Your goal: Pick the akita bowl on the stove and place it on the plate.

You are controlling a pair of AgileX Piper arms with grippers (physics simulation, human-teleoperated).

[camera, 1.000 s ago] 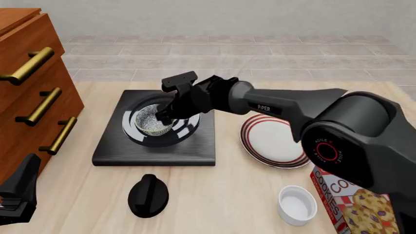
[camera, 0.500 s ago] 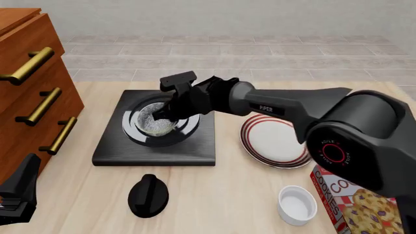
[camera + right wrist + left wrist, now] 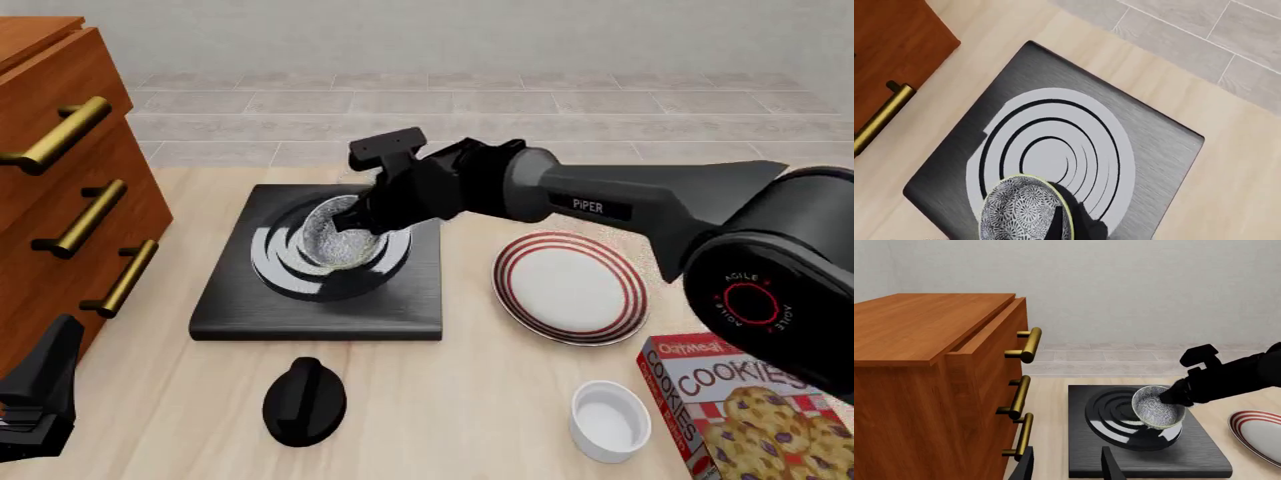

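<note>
Held the akita bowl (image 3: 336, 233) clear above the stove (image 3: 318, 308), right gripper (image 3: 368, 216) clamped on its rim on the plate's side, one finger (image 3: 1056, 220) inside the wall. Tilted the bowl, speckled inside turned up and toward the wooden drawer unit (image 3: 60, 190); round, so no long axis to speak of. Hung over the burner rings (image 3: 1054, 150), slightly off their centre toward the plate (image 3: 570, 288). Cast a shadow on the slab in the left wrist view, bowl (image 3: 1157, 407) raised above it, right arm's dark fingers (image 3: 1173, 393) at the rim. Sat the stove flat on the table (image 3: 467, 400), square to its edges, beside the drawers with brass handles (image 3: 83, 218). Lay the plate just beside the stove's right edge, apart from it, bare. Nearer the camera: a black knob (image 3: 304, 399), a small white bowl (image 3: 610, 418), a cookies box (image 3: 741, 400). Rested the left gripper (image 3: 38, 400) low at the near left corner, well apart from the stove; fingers spread apart in its own wrist view (image 3: 1065, 467), holding nothing.
</note>
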